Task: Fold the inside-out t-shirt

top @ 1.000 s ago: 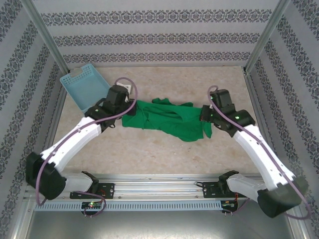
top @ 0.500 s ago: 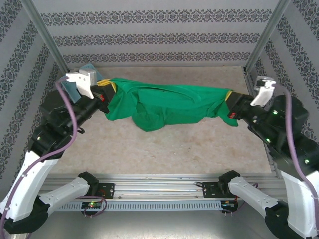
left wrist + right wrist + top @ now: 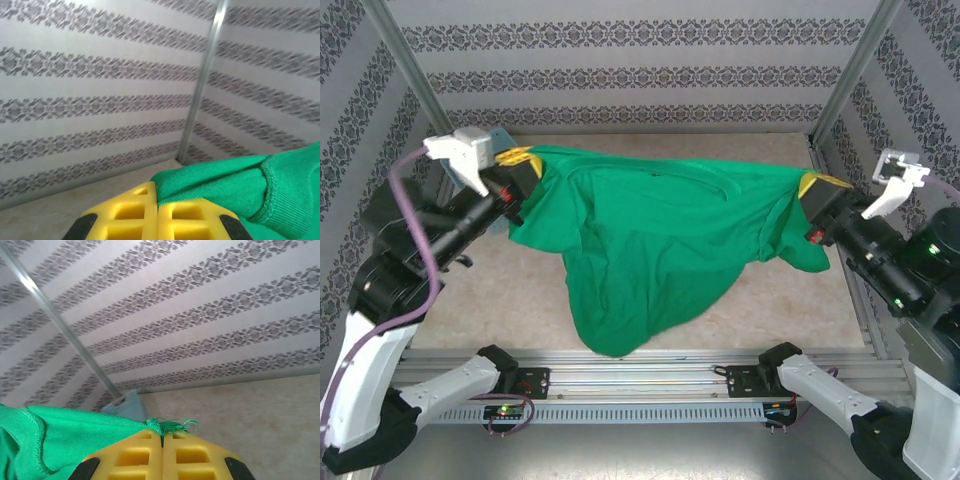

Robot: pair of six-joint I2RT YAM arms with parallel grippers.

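Green inside-out t-shirt (image 3: 660, 240) hangs spread above the worktop (image 3: 490, 300), stretched btwn both arms. L fingers (image 3: 518, 157) pinched shut on its top corner at far left; R fingers (image 3: 818, 184) clamped on the opposite corner at far right. Top edge near taut, lower cloth sags to a loose point by the front rail (image 3: 650, 362); can't tell if it touches.

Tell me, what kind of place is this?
Probably a robot test booth: patterned wall panels on metal posts box in a table, and the left gripper and right gripper hold up a green t-shirt.
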